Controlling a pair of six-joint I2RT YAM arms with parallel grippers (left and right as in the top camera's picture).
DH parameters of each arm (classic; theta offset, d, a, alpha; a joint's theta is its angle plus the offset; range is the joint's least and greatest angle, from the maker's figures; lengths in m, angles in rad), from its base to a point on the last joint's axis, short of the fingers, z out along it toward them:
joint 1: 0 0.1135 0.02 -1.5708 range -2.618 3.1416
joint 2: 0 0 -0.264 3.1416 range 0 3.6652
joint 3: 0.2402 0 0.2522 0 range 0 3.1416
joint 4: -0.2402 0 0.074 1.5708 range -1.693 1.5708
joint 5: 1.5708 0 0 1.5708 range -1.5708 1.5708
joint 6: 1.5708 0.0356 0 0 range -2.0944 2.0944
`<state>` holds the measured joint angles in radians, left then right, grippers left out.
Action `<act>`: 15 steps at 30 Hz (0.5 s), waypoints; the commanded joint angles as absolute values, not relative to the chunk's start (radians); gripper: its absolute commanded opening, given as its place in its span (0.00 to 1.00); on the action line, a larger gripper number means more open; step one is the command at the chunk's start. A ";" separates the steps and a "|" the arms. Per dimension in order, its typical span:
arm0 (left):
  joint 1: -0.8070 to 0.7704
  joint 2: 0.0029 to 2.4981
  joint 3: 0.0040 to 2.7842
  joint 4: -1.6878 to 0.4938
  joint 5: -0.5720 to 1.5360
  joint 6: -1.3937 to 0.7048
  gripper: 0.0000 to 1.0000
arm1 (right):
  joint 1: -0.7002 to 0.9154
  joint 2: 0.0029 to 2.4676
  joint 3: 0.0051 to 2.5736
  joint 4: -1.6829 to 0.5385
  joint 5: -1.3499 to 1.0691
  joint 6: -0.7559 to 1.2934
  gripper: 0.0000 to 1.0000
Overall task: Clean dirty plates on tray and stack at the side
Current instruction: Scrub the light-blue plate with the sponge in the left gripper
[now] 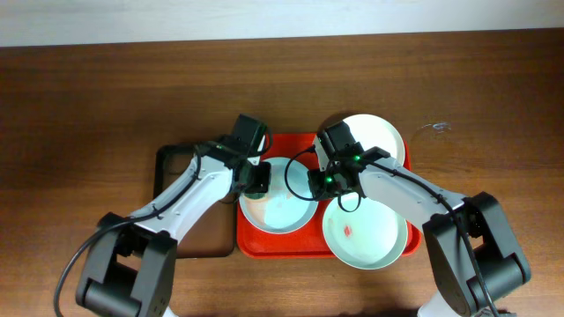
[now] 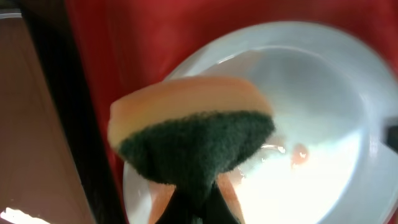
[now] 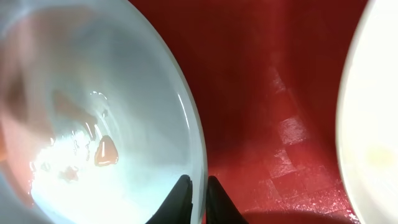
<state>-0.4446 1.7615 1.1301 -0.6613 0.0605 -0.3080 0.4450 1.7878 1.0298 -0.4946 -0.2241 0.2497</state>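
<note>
Overhead view shows the left tool [image 1: 256, 179] clamped shut on a sponge [image 2: 193, 124] above the pale blue plate [image 1: 280, 213] on the red tray [image 1: 264, 246], while the right tool [image 3: 198, 194], its arm bent in over the tray, pinches that plate's rim, nearly closed.

Overhead looks straight down on the tabletop [image 1: 88, 79]. Both wrist cameras sit close over the same pale blue plate [image 1: 286, 211] on the red tray [image 1: 253, 244], left at its 9 o'clock, right at 3.
</note>
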 commanded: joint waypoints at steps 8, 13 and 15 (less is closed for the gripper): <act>-0.451 1.864 1.014 -0.498 0.326 -0.348 0.00 | 0.451 1.774 1.032 -0.490 -0.233 0.240 0.11; -0.451 1.806 1.095 -0.585 0.449 -0.319 0.00 | 0.451 1.774 1.032 -0.492 -0.233 0.240 0.11; -0.451 1.735 1.155 -0.652 0.409 -0.291 0.00 | 0.451 1.774 1.032 -0.493 -0.233 0.240 0.11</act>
